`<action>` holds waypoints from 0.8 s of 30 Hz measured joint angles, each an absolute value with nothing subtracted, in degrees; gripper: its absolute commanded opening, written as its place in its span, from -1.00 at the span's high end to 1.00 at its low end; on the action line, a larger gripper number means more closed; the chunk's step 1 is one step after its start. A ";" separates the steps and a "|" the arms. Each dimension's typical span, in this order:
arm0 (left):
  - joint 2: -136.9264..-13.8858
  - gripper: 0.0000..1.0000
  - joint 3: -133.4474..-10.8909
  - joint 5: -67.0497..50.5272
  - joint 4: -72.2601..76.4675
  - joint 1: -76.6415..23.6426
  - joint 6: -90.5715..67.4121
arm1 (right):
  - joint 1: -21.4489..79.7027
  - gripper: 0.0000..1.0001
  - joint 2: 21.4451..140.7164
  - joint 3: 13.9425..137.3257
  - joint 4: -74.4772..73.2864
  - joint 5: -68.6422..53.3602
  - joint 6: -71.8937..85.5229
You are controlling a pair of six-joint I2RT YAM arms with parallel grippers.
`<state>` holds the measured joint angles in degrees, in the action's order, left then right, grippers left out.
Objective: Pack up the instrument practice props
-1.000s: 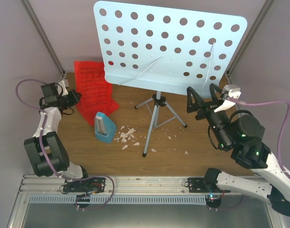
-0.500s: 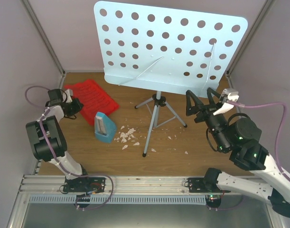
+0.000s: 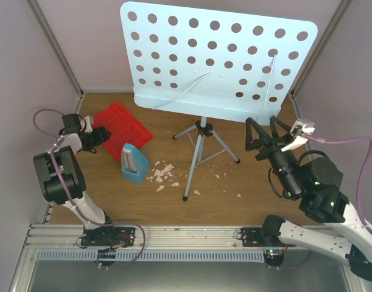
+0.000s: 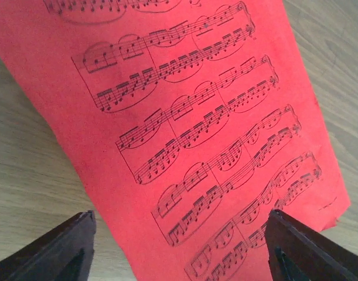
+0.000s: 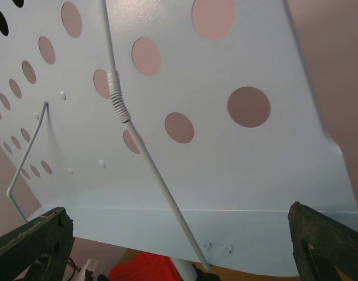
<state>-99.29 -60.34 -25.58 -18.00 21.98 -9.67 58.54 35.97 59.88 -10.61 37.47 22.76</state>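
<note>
Music stand (image 3: pixel 219 61): stood on its tripod legs (image 3: pixel 201 146) at the middle of the desk (image 3: pixel 234 201), towards the far edge. The punched plate is tilted to face the near edge and is judged not yet folded for packing.
Red pages (image 3: pixel 122 125): laid flat by the far left corner of the desk, printed side up. No finger is pressed on them, so they are judged to be lying free.
Blue box (image 3: pixel 134 163): stood upright just beside the near edge of the pages, towards the desk's left side.
White scraps (image 3: pixel 164 173): scattered between the box and the tripod legs.
Left gripper (image 3: pixel 103 135): hung low over the left edge of the pages. The jaws are spread wide in the wrist view, with the page seen between them and nothing gripped.
Right gripper (image 3: pixel 260 125): raised under the plate's lower right corner and aimed at its lip, judged a line-up for a grasp. The jaws are fully parted and nothing is touched.
</note>
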 measured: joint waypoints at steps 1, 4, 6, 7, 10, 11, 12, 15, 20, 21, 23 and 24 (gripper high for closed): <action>-99.07 -0.68 -60.47 -24.82 -18.41 21.98 -9.54 | 58.54 -0.99 35.55 59.88 -10.94 37.43 23.05; -96.55 -0.79 -60.07 -21.87 -18.55 21.96 -9.30 | 58.54 -0.99 34.33 59.61 -12.03 37.17 23.59; -92.31 -0.86 -58.81 -19.81 -17.91 21.74 -9.26 | 58.54 -0.99 33.32 58.74 -12.32 36.73 23.66; -89.71 -0.88 -58.11 -18.81 -17.45 21.45 -9.23 | 58.54 -0.99 32.88 58.17 -12.47 36.42 23.64; -81.23 -0.89 -57.19 -16.34 -15.59 20.45 -9.41 | 58.54 -0.99 31.99 56.64 -12.67 34.70 23.70; -79.11 -0.89 -57.19 -15.75 -14.72 19.84 -9.45 | 58.54 -0.99 31.77 56.12 -12.62 33.91 23.88; -76.90 -0.89 -57.19 -15.20 -13.87 18.94 -9.52 | 58.54 -0.99 31.53 55.51 -12.97 33.23 24.12; -71.68 -0.89 -56.58 -14.37 -11.62 14.76 -9.61 | 58.54 -0.98 31.24 51.72 -14.20 30.98 24.38; -63.26 -0.84 -51.27 -15.90 -5.48 3.70 -9.72 | 58.54 -0.92 31.90 44.36 -15.42 27.77 23.75; -62.28 -0.83 -50.61 -16.49 -4.78 2.28 -9.96 | 58.54 -0.91 32.08 43.38 -15.46 27.22 23.62; -60.45 -0.81 -49.54 -17.15 -3.20 -0.32 -10.57 | 58.54 -0.86 32.67 42.17 -15.46 26.50 23.64; -59.68 -0.79 -49.06 -17.19 -2.57 -1.52 -10.87 | 58.54 -0.84 32.97 41.63 -15.49 26.52 24.10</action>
<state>-59.68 -49.06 -17.19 -2.57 -1.52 -10.87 58.54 32.97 41.63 -15.49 26.52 24.10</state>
